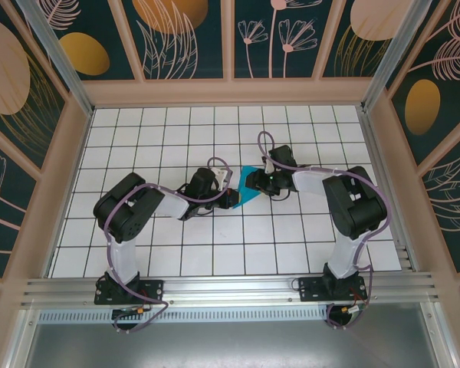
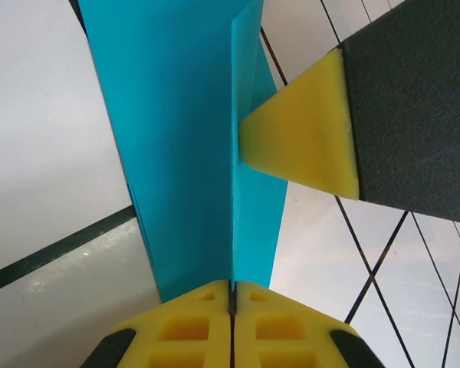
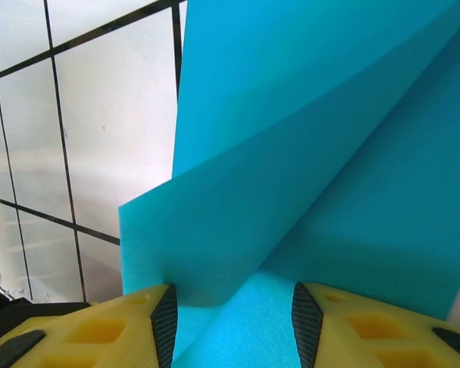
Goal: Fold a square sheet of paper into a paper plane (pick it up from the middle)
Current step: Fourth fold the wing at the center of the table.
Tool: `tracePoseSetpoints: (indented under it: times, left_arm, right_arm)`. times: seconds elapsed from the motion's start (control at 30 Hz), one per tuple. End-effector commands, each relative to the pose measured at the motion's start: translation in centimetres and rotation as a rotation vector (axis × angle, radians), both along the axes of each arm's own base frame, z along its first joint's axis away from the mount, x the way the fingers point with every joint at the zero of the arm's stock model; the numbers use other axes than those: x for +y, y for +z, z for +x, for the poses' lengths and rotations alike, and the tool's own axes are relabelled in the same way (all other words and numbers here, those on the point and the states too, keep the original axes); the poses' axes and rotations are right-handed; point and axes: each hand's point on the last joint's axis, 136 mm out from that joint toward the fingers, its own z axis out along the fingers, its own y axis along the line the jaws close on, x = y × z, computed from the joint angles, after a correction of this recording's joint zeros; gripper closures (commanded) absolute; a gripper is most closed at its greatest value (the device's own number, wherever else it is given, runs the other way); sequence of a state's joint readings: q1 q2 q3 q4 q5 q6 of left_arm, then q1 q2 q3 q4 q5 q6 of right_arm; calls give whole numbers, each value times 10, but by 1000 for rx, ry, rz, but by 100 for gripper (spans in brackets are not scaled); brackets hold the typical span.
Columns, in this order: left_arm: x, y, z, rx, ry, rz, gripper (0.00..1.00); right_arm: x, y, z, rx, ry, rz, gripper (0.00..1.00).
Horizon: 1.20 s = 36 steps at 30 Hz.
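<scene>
The square sheet of paper (image 1: 250, 188) is folded into creased teal-blue layers and sits between the two arms at mid-table. My left gripper (image 1: 231, 197) is shut on a thin upright ridge of the paper (image 2: 184, 153), the pads (image 2: 199, 322) pressed together on its near end. My right gripper (image 1: 254, 182) reaches in from the other side. Its fingers stand apart around splayed layers of the paper (image 3: 307, 153), with a flap resting against the left finger (image 3: 165, 322). In the left wrist view, one yellow fingertip (image 2: 307, 138) of the right gripper touches the ridge.
The floor is white tiles with a dark grid (image 1: 291, 230), walled by a tan frame (image 1: 230, 92) with patterned panels. Both arm bases stand on the metal rail (image 1: 230, 287) at the near edge.
</scene>
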State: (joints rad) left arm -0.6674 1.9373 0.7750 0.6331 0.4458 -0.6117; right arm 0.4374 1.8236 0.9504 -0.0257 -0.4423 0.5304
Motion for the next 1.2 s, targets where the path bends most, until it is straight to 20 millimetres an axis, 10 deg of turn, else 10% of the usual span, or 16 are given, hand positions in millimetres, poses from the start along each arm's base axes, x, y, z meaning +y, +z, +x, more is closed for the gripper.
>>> tracePoseSetpoints:
  times: [0.0, 0.57, 0.83, 1.17]
  left_arm:
    - [-3, -4, -2, 17, -21, -21, 87]
    - [-8, -5, 9, -9, -28, 5, 87]
    - [10, 23, 10, -49, 27, 26, 71]
    - [8, 49, 13, -58, 60, -84, 77]
  right_arm:
    - [-8, -16, 2, 35, -30, -51, 52]
    - [-14, -30, -2, 81, -47, -111, 50]
    - [-25, -42, -5, 128, -75, -199, 50]
    - [-37, -63, -12, 210, -101, -327, 47]
